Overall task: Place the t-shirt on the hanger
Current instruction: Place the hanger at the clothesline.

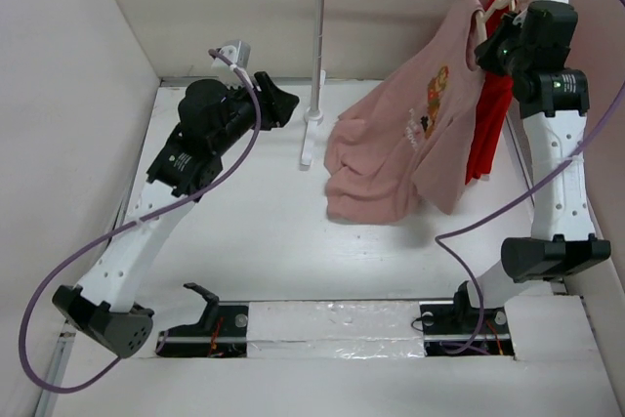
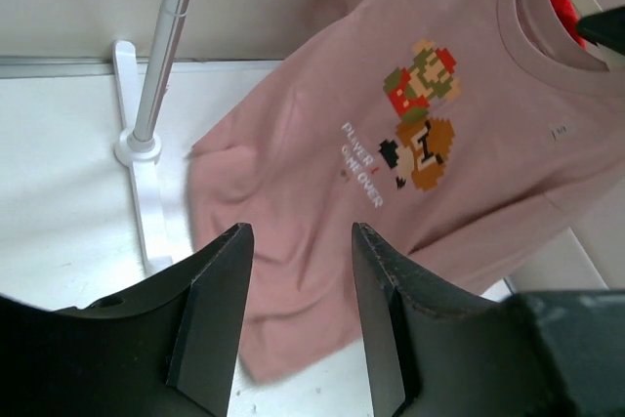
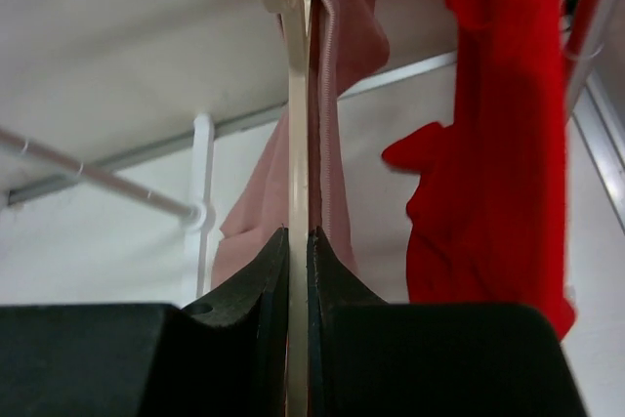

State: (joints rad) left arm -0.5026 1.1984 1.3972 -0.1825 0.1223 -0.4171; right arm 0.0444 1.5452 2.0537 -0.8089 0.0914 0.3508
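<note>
Right gripper [image 3: 298, 237] clamps cream hanger [image 3: 295, 144] bearing dusty-pink pixel-print t-shirt [image 1: 391, 163].

Shells on the left arm [image 1: 146, 227] and the right arm [image 1: 559, 178] are white and tapered, with rows of small dark screw dots along the edges; joint housings are black and blocky. A small green light [image 1: 559, 85] shows on a right arm housing. A purple cable [image 1: 73, 259] loops off the left arm, a second purple cable [image 1: 498, 212] off the right. The left base [image 1: 210, 324] and right base [image 1: 459, 324] are black, with orange wiring showing. Fingers [image 2: 210, 310] of the left gripper [image 2: 298, 241] are matte black faceted wedges; the right gripper [image 3: 298, 236] fingers [image 3: 249, 305] match.
</note>
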